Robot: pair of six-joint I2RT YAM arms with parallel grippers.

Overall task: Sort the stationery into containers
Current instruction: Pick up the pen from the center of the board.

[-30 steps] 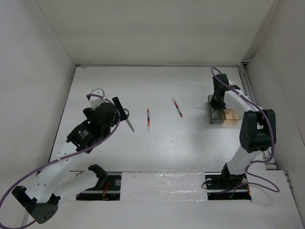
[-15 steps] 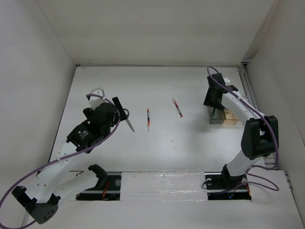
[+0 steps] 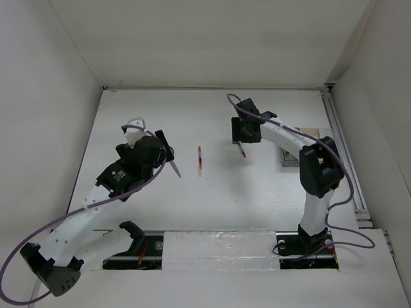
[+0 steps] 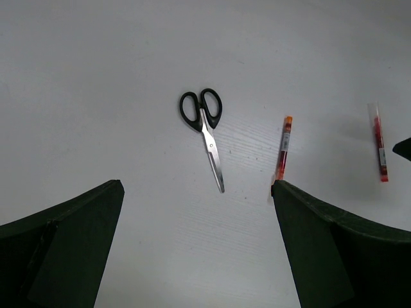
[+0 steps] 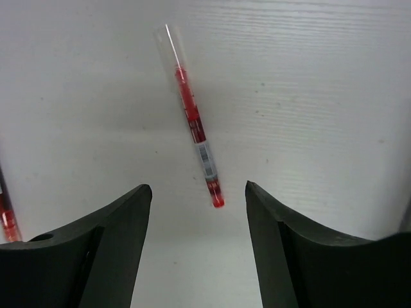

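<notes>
Right jaws seen parted, nothing gripped. Red-and-white pen (image 5: 192, 122) framed between them, laid flat and slanted on worktop (image 3: 257, 199). Left jaws spread wide, nothing held. Scissors (image 4: 205, 128) seen beyond them, closed and flat, blades pointed toward jaws. Second red-and-white pen (image 4: 283, 147) laid beside scissors, not touching. Organizer (image 3: 284, 158) set at worktop's right side, partly hidden by right arm.

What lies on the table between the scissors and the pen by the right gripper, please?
A second red-and-white pen lies between the scissors and that pen, touching neither; the left wrist view shows it.
</notes>
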